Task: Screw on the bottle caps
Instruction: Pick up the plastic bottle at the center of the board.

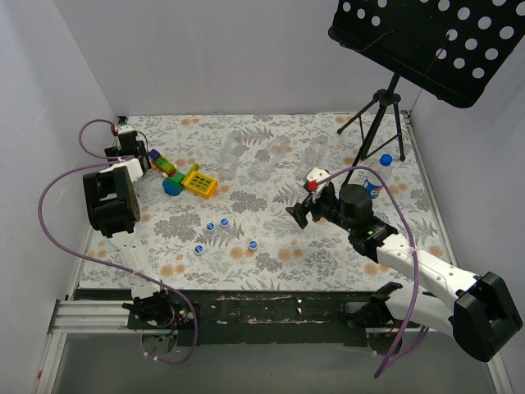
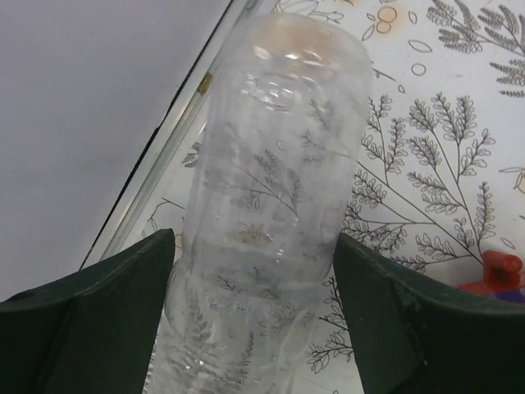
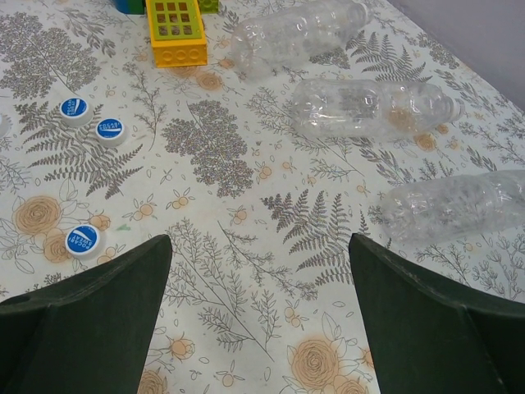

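A clear bottle [image 2: 279, 156] lies close to the table's left edge. My left gripper [image 2: 254, 238] has a finger against each side of it; in the top view that gripper [image 1: 134, 154] hides it. Three more clear bottles [image 1: 234, 148] [image 1: 275, 156] [image 1: 316, 152] lie on their sides at the back. Blue-and-white bottle caps [image 1: 211, 226] [image 1: 199, 249] [image 1: 253, 245] sit on the floral cloth, and another blue cap [image 1: 385, 159] is on a bottle by the tripod. My right gripper [image 1: 302, 211] [image 3: 258, 246] hovers open over bare cloth, right of four caps [image 3: 74, 107] [image 3: 109, 129] [image 3: 83, 240] and short of the bottles [image 3: 373, 107].
Colourful toy blocks [image 1: 168, 171] and a yellow block [image 1: 199, 182] lie just right of the left gripper. A black perforated stand [image 1: 435, 41] on a tripod [image 1: 381, 115] occupies the back right corner. White walls enclose the table on three sides.
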`<state>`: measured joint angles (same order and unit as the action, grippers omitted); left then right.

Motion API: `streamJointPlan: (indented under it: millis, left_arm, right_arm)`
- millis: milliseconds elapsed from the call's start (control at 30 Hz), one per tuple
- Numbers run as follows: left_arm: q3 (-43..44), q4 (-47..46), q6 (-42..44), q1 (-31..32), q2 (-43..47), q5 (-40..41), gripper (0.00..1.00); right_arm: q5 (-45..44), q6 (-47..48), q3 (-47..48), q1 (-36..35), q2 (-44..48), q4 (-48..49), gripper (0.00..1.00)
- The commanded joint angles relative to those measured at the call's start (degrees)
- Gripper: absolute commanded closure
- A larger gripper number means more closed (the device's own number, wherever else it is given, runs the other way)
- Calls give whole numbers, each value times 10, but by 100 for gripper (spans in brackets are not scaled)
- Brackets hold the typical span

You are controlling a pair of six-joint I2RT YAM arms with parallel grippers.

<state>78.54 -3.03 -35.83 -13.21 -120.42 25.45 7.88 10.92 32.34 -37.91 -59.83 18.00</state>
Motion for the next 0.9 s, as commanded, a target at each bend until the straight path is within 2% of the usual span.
streamJointPlan:
  millis: [0,100,167,267,333,467,633,733,867]
  left_arm:
    - [21,27,-7,-1,15,-15,28]
    - [14,53,-29,-1,33,-21,34]
    - [-3,56,-47,-1,55,-29,43]
    - [-29,58,-89,-1,100,-53,47]
    - [-45,67,-134,-1,135,-73,54]
    - [-97,78,-218,-1,232,-145,59]
    - [-188,81,-383,3,365,-254,65]
    - [-233,94,-454,35,452,-269,68]
    - [-289,110,-533,113,549,-218,69]
  right_arm:
    - [-1,10,-3,-1,7,20,4]
    - [-2,9,-3,-1,9,21,5]
    - [-1,9,-3,-1,10,21,5]
    - [10,9,-4,-1,13,29,4]
    - [28,2,-8,-1,21,35,4]
    - [73,9,-22,-1,42,53,3]
    - [131,1,21,-4,48,-9,3]
    - [134,-5,47,-25,49,-30,3]
    - [72,4,75,-98,43,-45,3]
